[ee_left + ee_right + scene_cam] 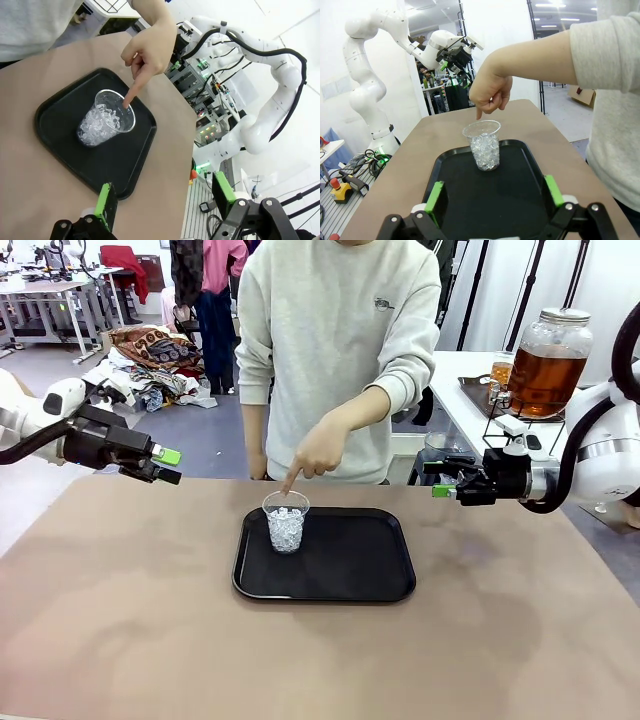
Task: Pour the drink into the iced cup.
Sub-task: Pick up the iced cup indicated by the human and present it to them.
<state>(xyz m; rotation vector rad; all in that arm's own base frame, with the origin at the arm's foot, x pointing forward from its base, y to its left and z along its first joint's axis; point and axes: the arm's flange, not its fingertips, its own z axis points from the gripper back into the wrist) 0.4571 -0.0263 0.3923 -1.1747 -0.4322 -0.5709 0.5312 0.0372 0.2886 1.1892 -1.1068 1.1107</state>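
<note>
A clear plastic cup of ice (286, 523) (106, 123) (484, 147) stands upright at the left end of a black tray (350, 565) (117, 167) (520, 167). The person's hand (318, 450) (147, 52) (490, 92) points a finger down at its rim. The amber drink (545, 375) fills a big lidded glass jar on a side table at the back right. My left gripper (170, 466) (165, 197) hovers open left of the tray. My right gripper (435, 479) (493, 195) hovers open to the tray's right. Both hold nothing.
A brown mat (150, 620) covers the table around the tray. The jar stands on a wire stand over a dark tray (475, 392), beside a small glass of amber liquid (501, 370). The person stands close against the far edge.
</note>
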